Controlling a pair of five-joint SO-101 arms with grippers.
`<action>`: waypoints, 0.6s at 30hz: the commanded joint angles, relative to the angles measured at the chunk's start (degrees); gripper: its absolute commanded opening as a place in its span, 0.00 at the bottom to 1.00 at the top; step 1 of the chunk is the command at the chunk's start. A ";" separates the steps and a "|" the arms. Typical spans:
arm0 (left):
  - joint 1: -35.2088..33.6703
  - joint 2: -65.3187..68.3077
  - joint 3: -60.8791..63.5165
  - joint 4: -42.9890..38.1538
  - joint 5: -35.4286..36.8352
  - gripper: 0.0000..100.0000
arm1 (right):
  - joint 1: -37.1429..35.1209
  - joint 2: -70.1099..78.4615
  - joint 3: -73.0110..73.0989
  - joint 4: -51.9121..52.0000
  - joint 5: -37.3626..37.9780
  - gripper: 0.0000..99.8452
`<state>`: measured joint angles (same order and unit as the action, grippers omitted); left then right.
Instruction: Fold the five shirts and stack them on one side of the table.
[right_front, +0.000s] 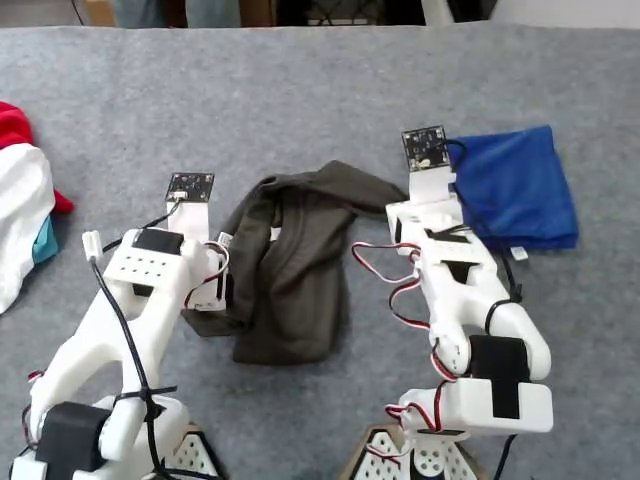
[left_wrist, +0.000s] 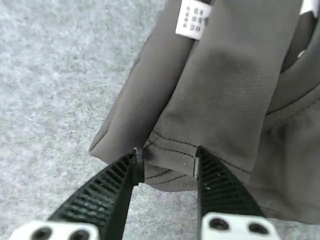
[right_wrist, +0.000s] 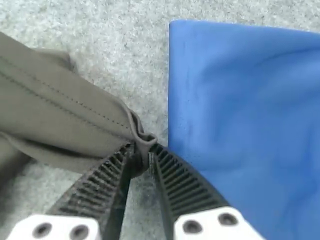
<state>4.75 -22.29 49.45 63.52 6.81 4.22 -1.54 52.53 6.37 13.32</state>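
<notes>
I've got the left gripper part open around the olive shirt at its hem, far side from the blue shirt; right gripper pinches its corner, fingers narrow, just beside the blue shirt.

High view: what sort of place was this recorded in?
Probably a robot-training bench in a lab or workshop: a grey carpet-covered table, a white left arm and right arm based at its near edge, an olive shirt and a folded blue shirt on it.
</notes>
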 joint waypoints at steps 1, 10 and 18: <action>0.66 0.09 -2.15 -0.35 -0.35 0.18 | 0.62 -0.13 -2.51 -0.97 -0.18 0.01; 0.57 6.95 -4.97 -0.88 -0.26 0.18 | 0.62 -0.13 -2.51 -0.97 -0.18 0.01; -0.13 7.47 -15.25 10.20 -0.26 0.18 | 0.53 -0.13 -2.42 -0.97 -0.18 0.01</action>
<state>4.75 -14.64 38.29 71.69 6.81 4.22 -1.54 52.53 6.37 13.32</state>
